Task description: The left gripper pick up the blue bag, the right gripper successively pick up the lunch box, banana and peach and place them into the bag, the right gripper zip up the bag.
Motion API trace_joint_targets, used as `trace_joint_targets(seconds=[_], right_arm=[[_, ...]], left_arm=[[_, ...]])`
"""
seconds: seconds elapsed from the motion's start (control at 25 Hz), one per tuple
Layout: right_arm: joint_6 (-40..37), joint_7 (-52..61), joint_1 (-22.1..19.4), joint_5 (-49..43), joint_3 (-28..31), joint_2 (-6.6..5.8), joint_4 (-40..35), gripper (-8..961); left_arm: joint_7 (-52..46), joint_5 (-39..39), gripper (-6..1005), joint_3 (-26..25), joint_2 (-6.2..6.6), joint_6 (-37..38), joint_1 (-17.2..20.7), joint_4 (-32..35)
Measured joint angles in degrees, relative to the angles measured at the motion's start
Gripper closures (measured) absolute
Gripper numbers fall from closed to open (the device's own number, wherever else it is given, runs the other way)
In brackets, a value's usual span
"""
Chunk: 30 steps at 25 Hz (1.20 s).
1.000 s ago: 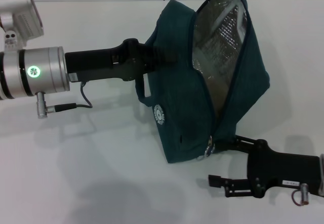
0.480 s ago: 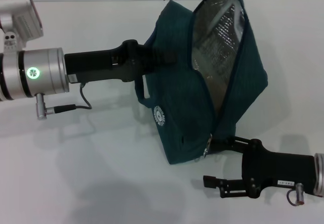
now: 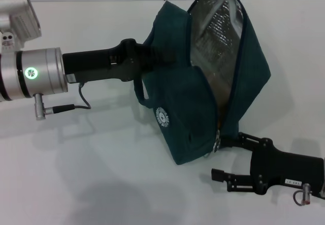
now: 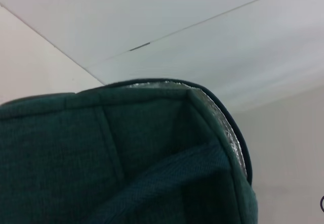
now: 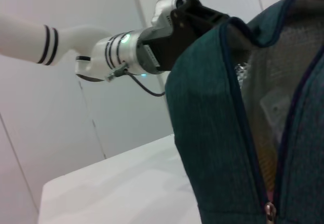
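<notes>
The blue bag (image 3: pixel 198 98) hangs tilted above the white table, its foil-lined mouth (image 3: pixel 218 32) facing up and to the right. My left gripper (image 3: pixel 155 57) is buried in the bag's upper side near a handle and holds it up. Low on the right, my right gripper (image 3: pixel 221 158) stands open. Its upper finger (image 3: pixel 238 138) lies against the bag's bottom corner, right beside the metal zip pull (image 3: pixel 217 142). The right wrist view shows the zip pull (image 5: pixel 270 211) and a pale boxy shape (image 5: pixel 273 107) inside the bag. I cannot make out the lunch box, banana or peach.
The white table (image 3: pixel 101 174) stretches below and in front of the bag, with a pale wall behind its back edge. A thin cable (image 3: pixel 76 105) hangs under my left arm's silver section. Bag fabric (image 4: pixel 126 173) fills the lower left part of the left wrist view.
My right gripper drifted left, then came back right. The bag's lower corner and zip pull shifted right with it. The left arm barely moved.
</notes>
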Motion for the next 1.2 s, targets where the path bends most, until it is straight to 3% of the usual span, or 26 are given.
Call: trace_joint_targets(seconds=[0.8,1.2], right_arm=[[-0.6,-0.3,-1.4,3.3,0.0,-0.01,-1.3,84],[1.2,-0.3,2.5,2.9,-0.7,0.0,0.7,84]], left_arm=[[0.0,-0.8,953,0.0,0.33,0.0,0.9,0.0],[0.0,-0.9,953,0.3,0.23,0.2,0.6,0.0]])
